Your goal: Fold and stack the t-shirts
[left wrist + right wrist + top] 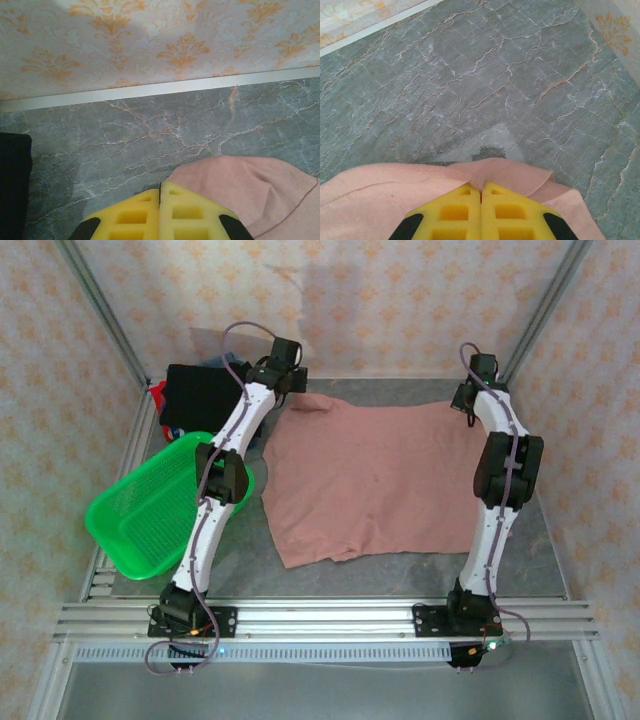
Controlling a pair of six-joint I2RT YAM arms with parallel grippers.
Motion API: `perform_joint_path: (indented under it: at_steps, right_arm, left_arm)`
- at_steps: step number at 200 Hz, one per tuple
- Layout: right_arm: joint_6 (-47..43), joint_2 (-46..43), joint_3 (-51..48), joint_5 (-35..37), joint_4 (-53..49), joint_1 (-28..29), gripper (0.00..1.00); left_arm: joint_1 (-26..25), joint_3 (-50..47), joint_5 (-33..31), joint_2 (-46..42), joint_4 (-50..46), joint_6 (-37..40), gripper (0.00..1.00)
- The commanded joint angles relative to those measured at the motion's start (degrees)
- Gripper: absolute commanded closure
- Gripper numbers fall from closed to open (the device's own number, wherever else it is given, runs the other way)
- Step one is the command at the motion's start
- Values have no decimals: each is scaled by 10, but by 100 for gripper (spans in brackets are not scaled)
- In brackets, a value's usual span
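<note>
A dusty-pink t-shirt [375, 475] lies spread flat across the middle of the grey table. My left gripper [287, 378] sits at the shirt's far left corner. In the left wrist view its yellow fingers [145, 215] are pressed together, and the shirt's raised edge [250, 192] runs up to their tips. My right gripper [466, 400] is at the far right corner, shut on the shirt's hem [515, 172], which lifts into the closed jaws. A folded black shirt [203, 395] lies at the back left, with a bit of red shirt [157, 393] beside it.
A green mesh basket [140, 508] lies tilted at the left, partly over the table's edge and beside the left arm. The back wall's white strip [160, 90] runs close behind the left gripper. Bare table [485, 80] lies beyond the right gripper.
</note>
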Motion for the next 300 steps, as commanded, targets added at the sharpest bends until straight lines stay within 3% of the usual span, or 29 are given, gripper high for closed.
perform_joint_path:
  at_steps: [1,32,114,230,300]
  right_arm:
    - [-4,-10,17,32,4,-5,100]
    - [4,-68,-59,33,43,-5,100]
    - [52,-154,-183,8,85,-48,100]
    - [35,-192,-273,0,91,-70,100]
    - [40,-190,-295,8,85,-70,100]
  left_arm:
    - [1,5,5,-64,-4,-24,100]
    - [0,-58,31,-123,3,-31,100]
    - [2,-328,11,-314,94,-37,100]
    - [-7,-624,17,-502,154,-85,100]
    - [-43,-732,13,-563,148,-116,100]
